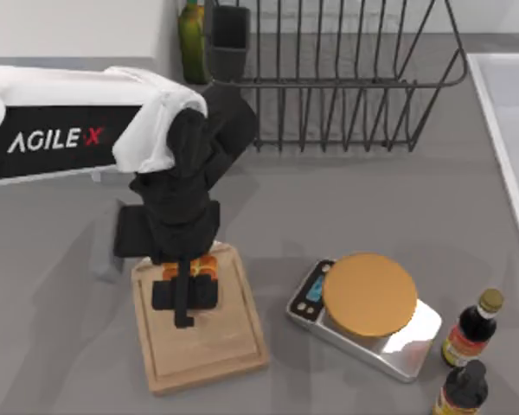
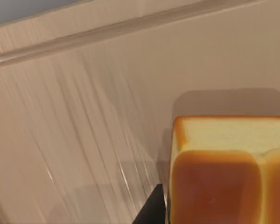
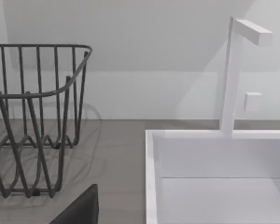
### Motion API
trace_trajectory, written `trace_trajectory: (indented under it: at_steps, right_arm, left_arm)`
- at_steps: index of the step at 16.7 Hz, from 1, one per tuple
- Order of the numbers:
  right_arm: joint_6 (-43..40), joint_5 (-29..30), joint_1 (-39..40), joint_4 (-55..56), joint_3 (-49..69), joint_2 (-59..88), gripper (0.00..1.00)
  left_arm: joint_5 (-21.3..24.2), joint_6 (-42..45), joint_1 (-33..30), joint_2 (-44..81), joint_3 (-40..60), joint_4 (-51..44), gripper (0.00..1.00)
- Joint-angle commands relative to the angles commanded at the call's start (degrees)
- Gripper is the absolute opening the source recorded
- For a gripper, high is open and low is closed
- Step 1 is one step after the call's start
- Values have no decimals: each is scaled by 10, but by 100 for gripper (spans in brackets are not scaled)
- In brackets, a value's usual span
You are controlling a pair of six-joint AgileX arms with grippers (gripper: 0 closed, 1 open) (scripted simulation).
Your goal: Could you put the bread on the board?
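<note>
Bread [image 2: 224, 182]: glossy golden-orange segmented top, pale cream side. Board [image 1: 209, 346]: light wood with fine streaked grain. Left gripper [image 1: 185, 298]: black, on white arm with black band. Scale [image 1: 389, 341]: silver base under orange-brown disc. Rack [image 1: 346, 78]: dark grey wire. Sink [image 3: 214, 177]: white. Table [image 1: 398, 199]: grey.

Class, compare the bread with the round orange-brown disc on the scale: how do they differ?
The bread is a small squarish block with a segmented top; the disc is larger, round, flat and smooth. The bread sits over the board beneath the left end effector; the disc rests on the scale. Both are orange-toned.
</note>
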Motion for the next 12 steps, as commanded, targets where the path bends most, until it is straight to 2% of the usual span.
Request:
trace_trajectory:
  at_steps: [3,12]
  right_arm:
    - [0,0,0,0,0,0,100]
    - [0,0,0,0,0,0,100]
  left_arm:
    - [0,0,0,0,0,0,0]
    - [0,0,0,0,0,0,68]
